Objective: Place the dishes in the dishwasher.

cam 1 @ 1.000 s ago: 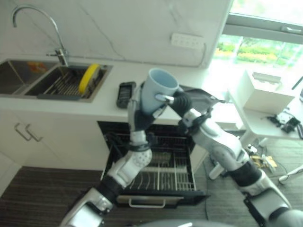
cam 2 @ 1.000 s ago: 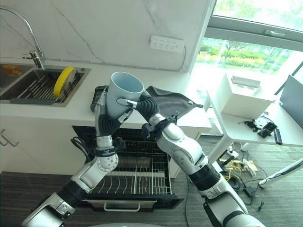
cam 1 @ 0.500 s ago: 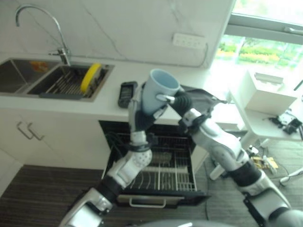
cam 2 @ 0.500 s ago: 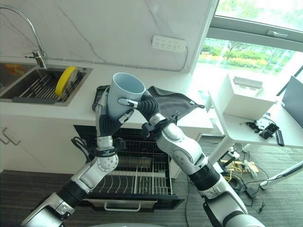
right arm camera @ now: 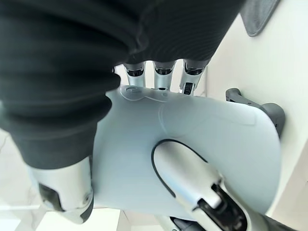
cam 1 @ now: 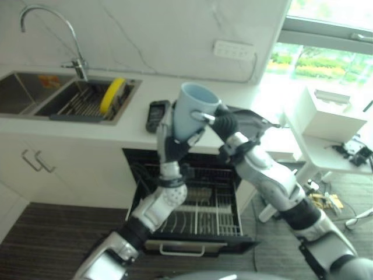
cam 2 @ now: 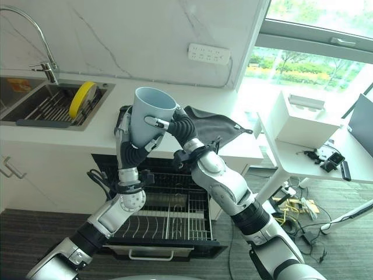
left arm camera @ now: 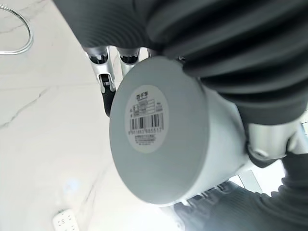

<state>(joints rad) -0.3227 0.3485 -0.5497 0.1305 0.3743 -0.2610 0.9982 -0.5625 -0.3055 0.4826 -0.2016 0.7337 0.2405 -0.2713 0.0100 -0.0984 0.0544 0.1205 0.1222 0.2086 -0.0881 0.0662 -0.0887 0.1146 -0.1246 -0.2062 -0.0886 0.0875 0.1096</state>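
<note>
Both my hands grip one pale blue mug above the counter: left hand cupped round its base, right hand gripping its side near the rim. To do this well, I judge one hand should release before I lower the mug into the open rack.

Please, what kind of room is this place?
Most likely a home kitchen: a sink with a curved tap is set in the white counter, and an open dishwasher with wire racks sits below it.
</note>
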